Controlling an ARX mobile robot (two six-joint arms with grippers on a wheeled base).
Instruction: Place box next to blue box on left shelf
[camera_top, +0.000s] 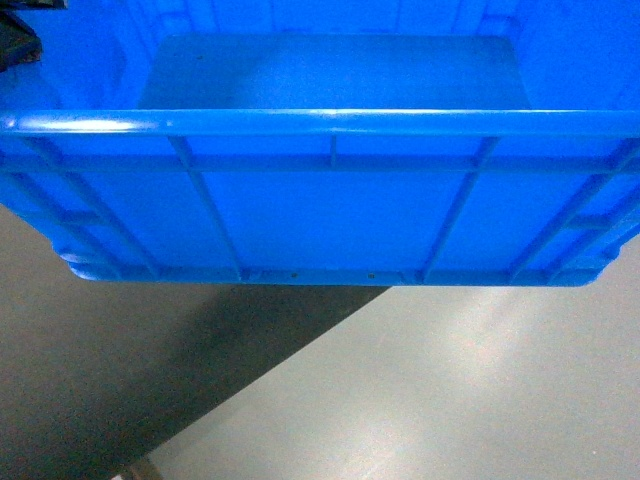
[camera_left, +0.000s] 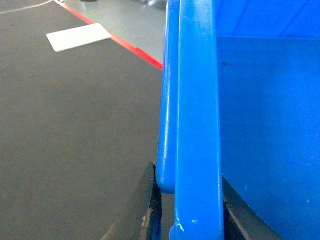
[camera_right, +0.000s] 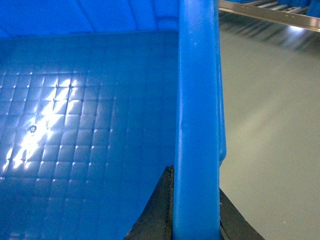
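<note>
**Two grippers hold a big blue box by its rims**

The box is a big, bright blue plastic crate with an open top. In the head view it fills the upper part of the picture and hangs above the floor, with a dark tabletop below on the left.

The left gripper is clamped on the box's left rim. One dark finger sits on the outside of the rim and the other on the inside, with the thick blue edge squeezed between them. The inside of the box lies to the right of this gripper.

The right gripper is pinched onto the right rim in the same way, one dark finger on each side of the edge. The inside of the box lies to the left of this gripper.

The rim is thick, round and shiny. The outer wall has raised ribs, some straight and some slanted. The bottom inside is stamped with a grid of little squares, and light shines off it.

Beyond the left gripper there is a dark tabletop with a red edge and a flat white sheet on it. Far beyond the right gripper a metal rail shows at the top.

No words or labels can be read anywhere.
</note>
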